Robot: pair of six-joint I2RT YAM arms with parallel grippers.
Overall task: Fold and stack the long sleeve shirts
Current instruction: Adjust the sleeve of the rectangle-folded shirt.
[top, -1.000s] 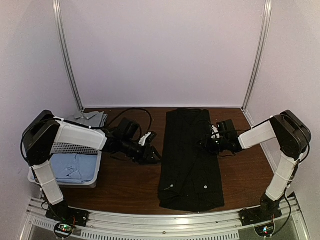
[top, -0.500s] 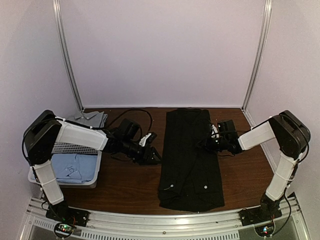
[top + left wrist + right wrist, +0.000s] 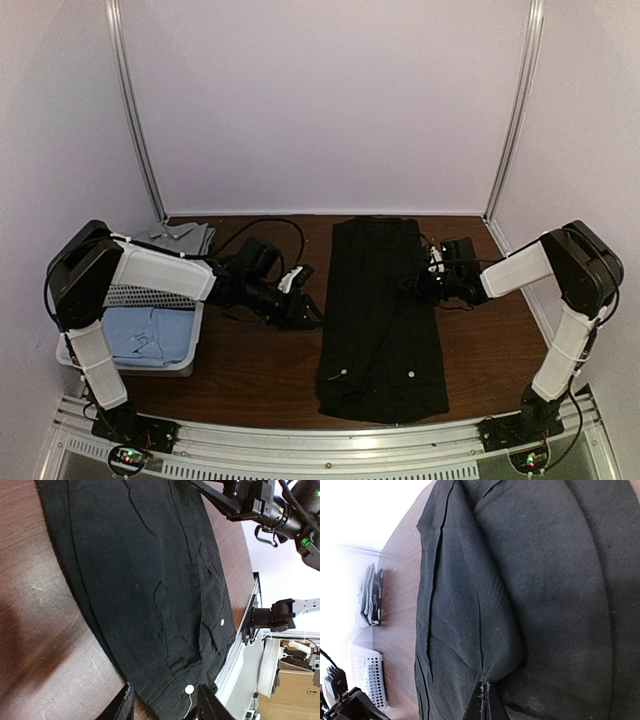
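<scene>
Only wrist view shows right gripper (image 3: 483, 696) pinching black shirt (image 3: 545, 580).

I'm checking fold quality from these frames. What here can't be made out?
Top view: near edge of the grey shirt hidden by the left arm.
Top view: part of the light blue shirt under that arm.
Top view: white dots on the black shirt too small to identify.
Right wrist view: right gripper cut off by the bottom edge.
</scene>
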